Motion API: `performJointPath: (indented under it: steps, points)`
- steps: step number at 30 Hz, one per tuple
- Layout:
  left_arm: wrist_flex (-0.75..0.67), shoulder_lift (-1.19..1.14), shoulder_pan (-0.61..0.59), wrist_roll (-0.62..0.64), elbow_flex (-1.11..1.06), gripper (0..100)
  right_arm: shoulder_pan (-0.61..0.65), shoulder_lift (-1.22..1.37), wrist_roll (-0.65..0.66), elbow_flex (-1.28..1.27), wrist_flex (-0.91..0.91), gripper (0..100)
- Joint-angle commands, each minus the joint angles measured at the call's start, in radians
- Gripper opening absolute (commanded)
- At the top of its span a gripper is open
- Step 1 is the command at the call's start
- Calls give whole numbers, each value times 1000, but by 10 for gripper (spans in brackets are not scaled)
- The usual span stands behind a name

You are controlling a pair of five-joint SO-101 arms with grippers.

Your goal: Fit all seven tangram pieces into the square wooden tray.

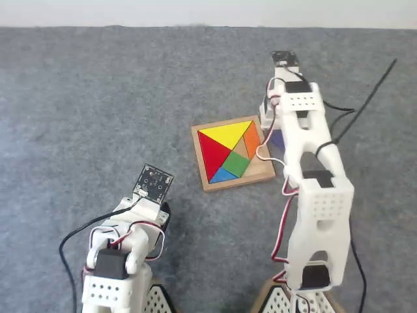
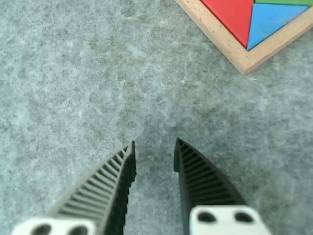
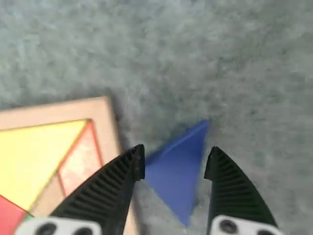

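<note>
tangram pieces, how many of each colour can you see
yellow piece: 1
red piece: 1
orange piece: 1
green piece: 1
blue: 2, the light blue piece in the tray and the dark blue piece outside it
total: 6 in view

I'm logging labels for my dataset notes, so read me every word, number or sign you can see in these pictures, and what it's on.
None: no readable text in any view.
The wooden tray is plain wood, and the blue triangle lying inside the open right end effector is unmarked.
The dark board on the left arm's wrist has marks too small to read.
</note>
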State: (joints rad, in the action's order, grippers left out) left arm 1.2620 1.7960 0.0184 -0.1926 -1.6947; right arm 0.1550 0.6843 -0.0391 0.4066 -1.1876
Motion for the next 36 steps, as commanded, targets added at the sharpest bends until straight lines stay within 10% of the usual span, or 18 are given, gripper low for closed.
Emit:
performJointPath:
  steps: [1, 36]
  points:
    - [3, 21, -2, 8, 12, 123, 33, 36, -110, 106, -15, 213]
    - [3, 21, -2, 8, 12, 123, 81, 142, 130, 180, -363, 210]
